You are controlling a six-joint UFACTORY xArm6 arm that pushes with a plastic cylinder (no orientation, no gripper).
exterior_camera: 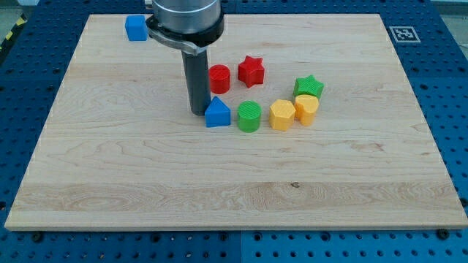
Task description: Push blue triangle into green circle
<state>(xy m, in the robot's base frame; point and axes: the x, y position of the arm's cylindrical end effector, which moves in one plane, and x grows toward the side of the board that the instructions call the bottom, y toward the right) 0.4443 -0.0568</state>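
Filling most of the view is the big wooden bench [146,168], lying on a blue board with holes [446,88]. A black and white marker [404,33] sits by the bench's top right corner.

The dark rod [196,80] comes down from a wide round part near the bench's top edge. The arm has no hand, so nothing is being held; it only has my tip [198,112]. My tip sits just to the left of the blue triangle [217,113], very close to it, maybe touching, but I cannot tell for sure.

The blue triangle is near the middle of the bench, a bit toward the top edge. The green circle [249,116] is just to its right, with a tiny gap between them.

Next to the green circle is a yellow six-sided block [282,115], and a yellow heart-like block [306,108] touches that one. A green star [308,86] sits right behind it. A red circle [219,78] and a red star [251,70] sit closer to the top edge. A blue block [136,28] is far off near the top left corner.
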